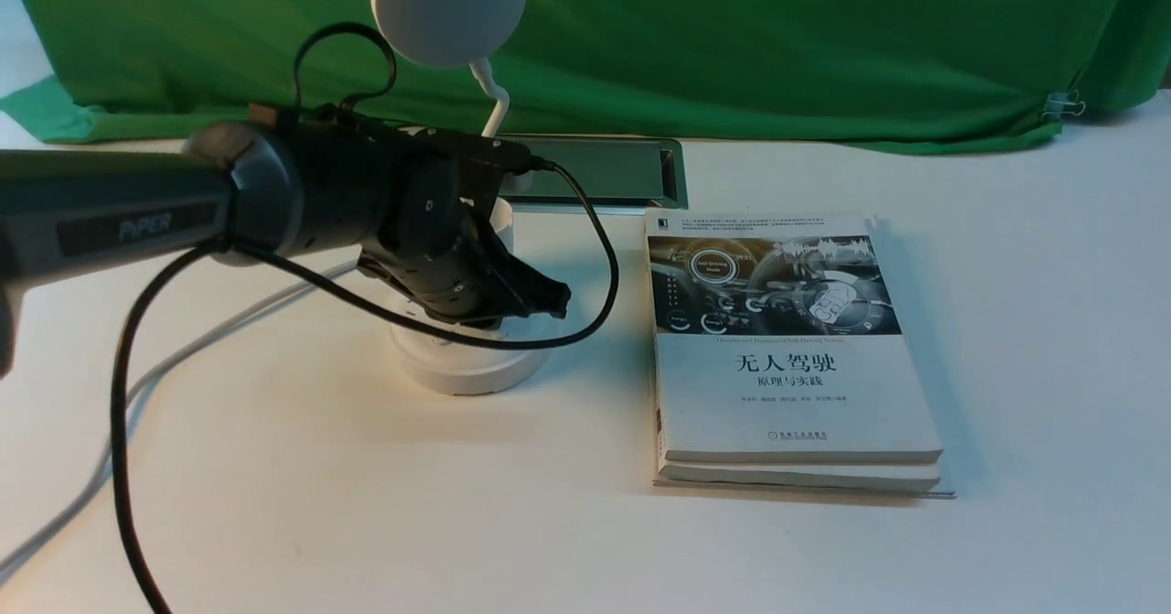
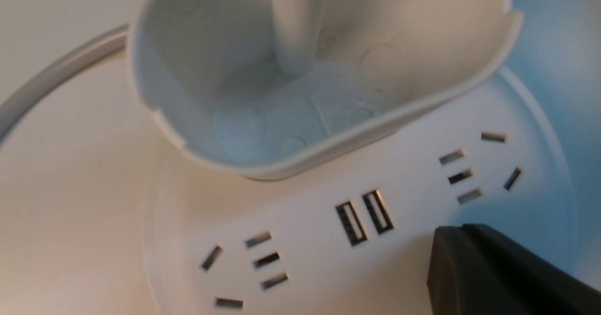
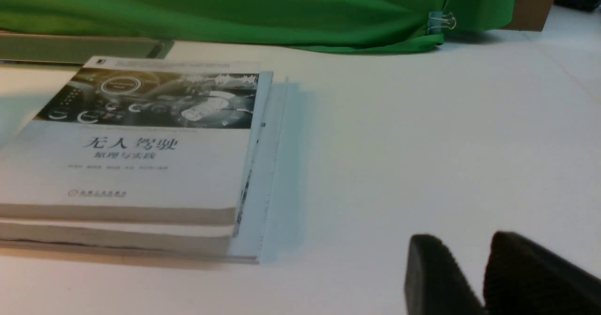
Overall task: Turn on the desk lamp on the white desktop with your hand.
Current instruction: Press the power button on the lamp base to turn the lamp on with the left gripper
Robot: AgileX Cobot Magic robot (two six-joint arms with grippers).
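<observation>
The desk lamp stands on the white desktop (image 1: pixel 274 468), its round disc head (image 1: pixel 448 5) up on a thin bendy neck and showing no glow. Its round base (image 1: pixel 467 371) carries sockets and two USB ports (image 2: pixel 364 216) in front of the cup-shaped holder (image 2: pixel 305 94). My left gripper (image 1: pixel 553 301), the hand, hovers low over the base's right part, fingers pressed together and holding nothing; its tip (image 2: pixel 450 233) sits beside the USB ports. The lamp's buttons are hidden. My right gripper (image 3: pixel 462 240) rests low over bare desktop, slightly open and empty.
A stack of two books (image 1: pixel 787 349) lies right of the lamp. The metal-framed cable slot (image 1: pixel 604 170) is behind the lamp, the green cloth (image 1: pixel 778 37) along the back. The lamp's grey-white cord (image 1: pixel 183 349) runs off to the left. A black cable (image 1: pixel 604 266) loops from my left wrist.
</observation>
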